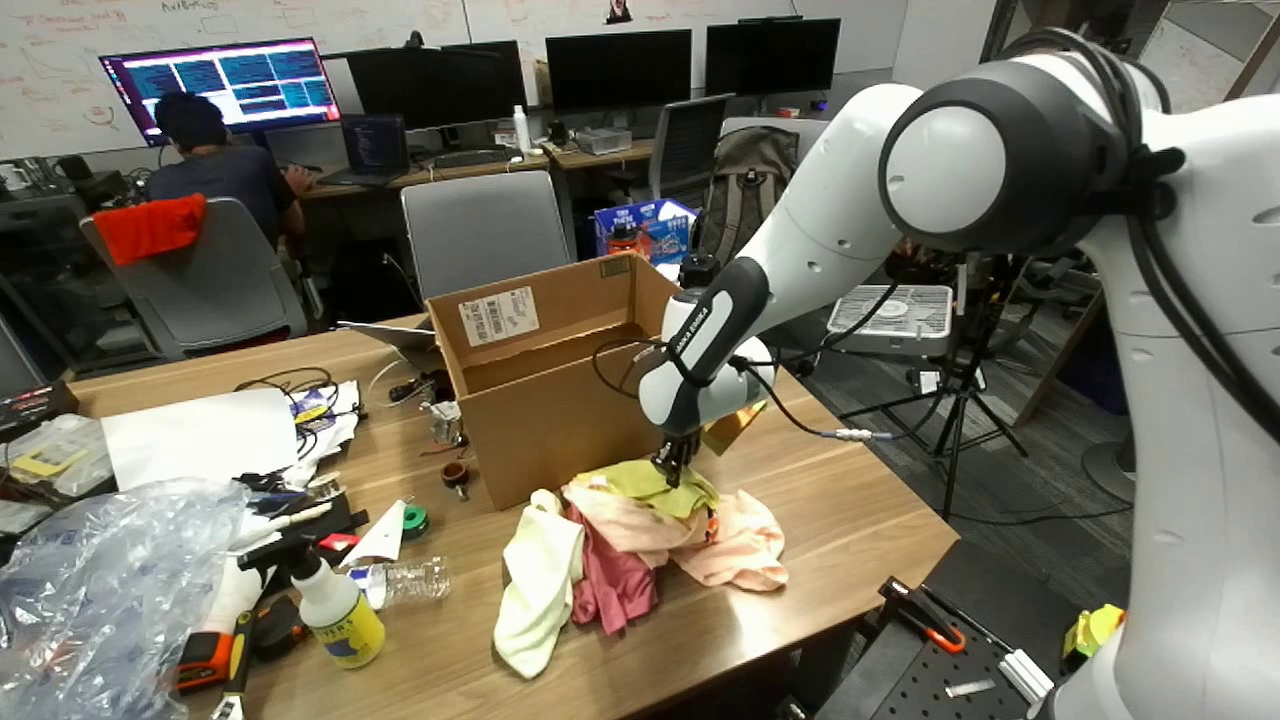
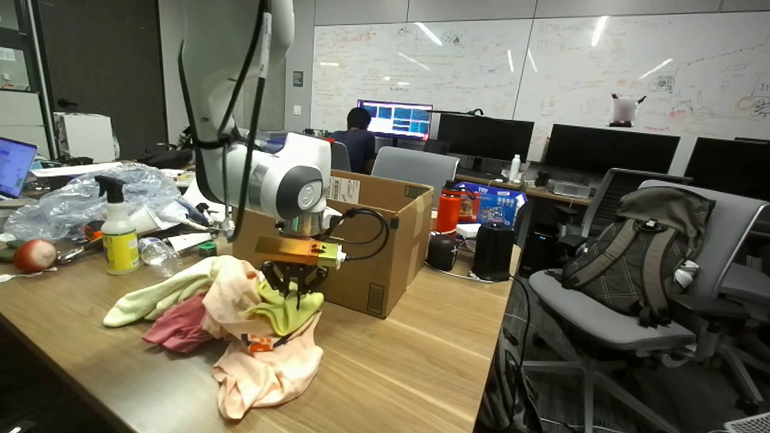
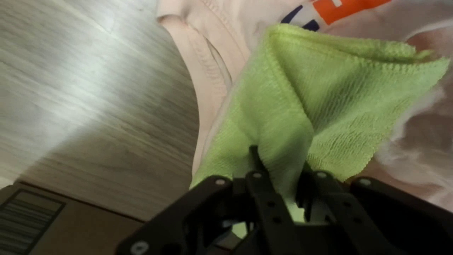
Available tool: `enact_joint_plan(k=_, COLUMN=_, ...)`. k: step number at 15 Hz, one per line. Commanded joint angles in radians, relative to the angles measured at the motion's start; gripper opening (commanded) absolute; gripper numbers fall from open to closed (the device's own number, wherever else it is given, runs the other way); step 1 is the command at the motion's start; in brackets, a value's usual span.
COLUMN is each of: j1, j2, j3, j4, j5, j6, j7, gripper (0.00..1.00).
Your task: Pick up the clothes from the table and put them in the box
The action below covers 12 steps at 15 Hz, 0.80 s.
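The fingers (image 3: 263,193) clamp a fold of the yellow-green cloth (image 3: 283,117), atop the peach garment (image 2: 271,373) on the table (image 2: 415,349); too shallow a bite could slip, too deep could drag the garment along. The wrist view shows the pinch clearly; in an exterior view the box (image 1: 560,430) opens at eleven o'clock from it.

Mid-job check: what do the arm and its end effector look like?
The arm is white with rounded links and dark grey joint rings; black cables are strapped along it, and small dark lettering marks it near the wrist. A gold-coloured plate sits above the end effector, black and jointed, with pale round pins.
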Motion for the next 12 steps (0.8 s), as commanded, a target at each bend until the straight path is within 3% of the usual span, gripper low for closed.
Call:
enact_joint_plan(k=1, j1=0.020, j2=-0.069, j3=-0.016, j4=-0.038, j5=-0.038, j6=0.020, j7=0.055, gripper=0.02)
enact_joint_plan(k=12, j1=0.060, j2=-0.332, j3=-0.077, j4=-0.130, j5=-0.106, j6=0.073, j7=0.151, gripper=0.05)
